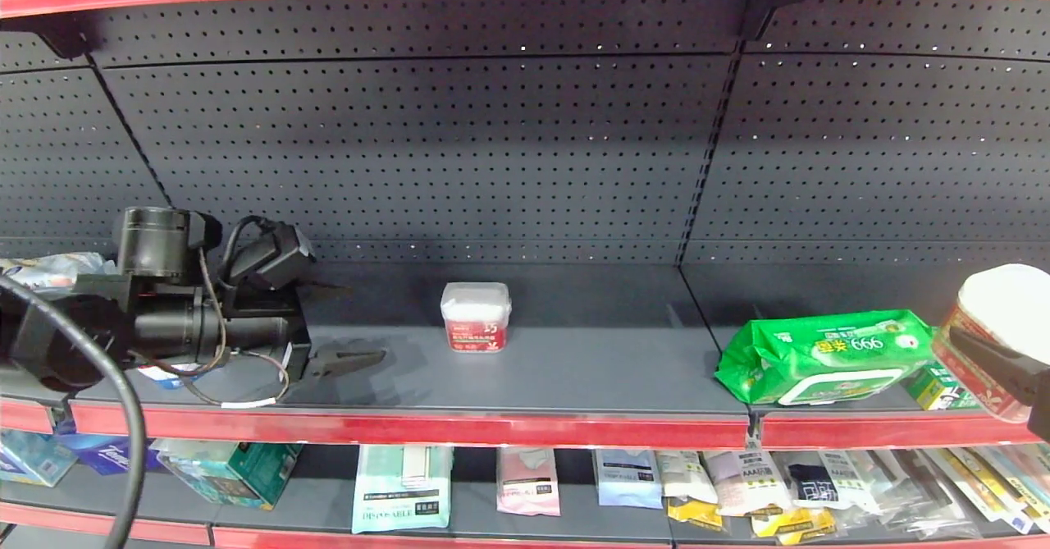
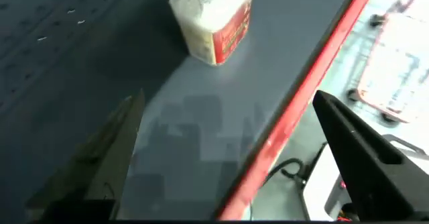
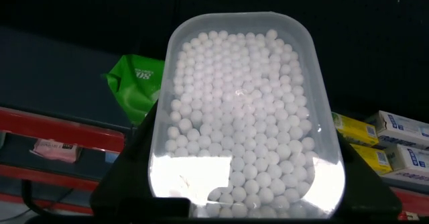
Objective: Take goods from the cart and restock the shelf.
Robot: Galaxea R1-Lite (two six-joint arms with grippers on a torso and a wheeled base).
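Note:
A small clear tub of white beads with a red label stands upright on the dark grey shelf, left of the middle. My left gripper hovers over the shelf to that tub's left, open and holding nothing. The left wrist view has the same tub beyond the open gripper. At the far right my right gripper is shut on a second bead tub, held in front of the shelf's edge. In the right wrist view this tub sits between the fingers.
A green wipes pack lies on the shelf just left of the held tub, with small green boxes behind it. The red shelf lip runs along the front. Packets fill the lower shelf. A cart stands below.

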